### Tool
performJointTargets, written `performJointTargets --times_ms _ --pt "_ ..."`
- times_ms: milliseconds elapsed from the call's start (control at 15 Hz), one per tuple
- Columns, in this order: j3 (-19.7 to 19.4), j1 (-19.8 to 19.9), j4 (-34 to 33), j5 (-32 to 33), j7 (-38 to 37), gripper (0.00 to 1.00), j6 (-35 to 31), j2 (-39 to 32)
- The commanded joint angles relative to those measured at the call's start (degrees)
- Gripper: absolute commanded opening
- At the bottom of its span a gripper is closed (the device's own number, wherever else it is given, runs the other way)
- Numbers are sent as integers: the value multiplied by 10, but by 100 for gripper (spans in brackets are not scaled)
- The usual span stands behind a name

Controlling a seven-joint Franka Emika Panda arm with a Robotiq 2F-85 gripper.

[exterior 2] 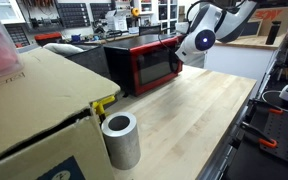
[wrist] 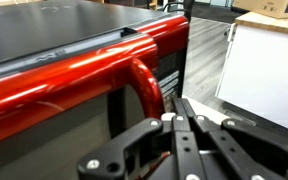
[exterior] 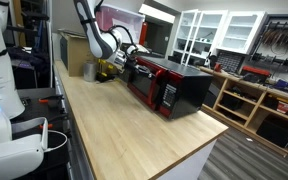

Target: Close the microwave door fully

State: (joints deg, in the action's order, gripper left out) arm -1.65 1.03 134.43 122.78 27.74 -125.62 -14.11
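The microwave (exterior: 189, 88) stands on the wooden countertop, with a glossy black top and a red front. It also shows in the other exterior view (exterior 2: 132, 46). The microwave door (exterior: 144, 86) (exterior 2: 149, 66) looks shut. In the wrist view the red door frame (wrist: 54, 95) and its curved red handle (wrist: 146, 85) fill the left side. My gripper (wrist: 176, 104) is shut and empty, its fingertips close beside the handle. It sits at the door's handle end in both exterior views (exterior: 129, 62) (exterior 2: 181, 58).
A brown cardboard box (exterior 2: 34, 110) (exterior: 79, 52) stands near the microwave, with a yellow object (exterior 2: 104, 103) beside it. A grey cylinder (exterior 2: 121, 140) stands on the countertop (exterior 2: 199, 110). A white cabinet (wrist: 269, 70) is to the right in the wrist view.
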Motion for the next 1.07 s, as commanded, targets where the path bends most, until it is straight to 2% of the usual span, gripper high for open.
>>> performJointTargets --times_ms 0,333,667,1000 --pt "-10 16 -4 -5 -12 0 -10 3" --pt "-2 13 -26 -14 -13 0 -10 -5" --pt "18 8 -28 -55 -7 0 -80 3" --pt "22 6 -11 -63 -9 0 -116 21"
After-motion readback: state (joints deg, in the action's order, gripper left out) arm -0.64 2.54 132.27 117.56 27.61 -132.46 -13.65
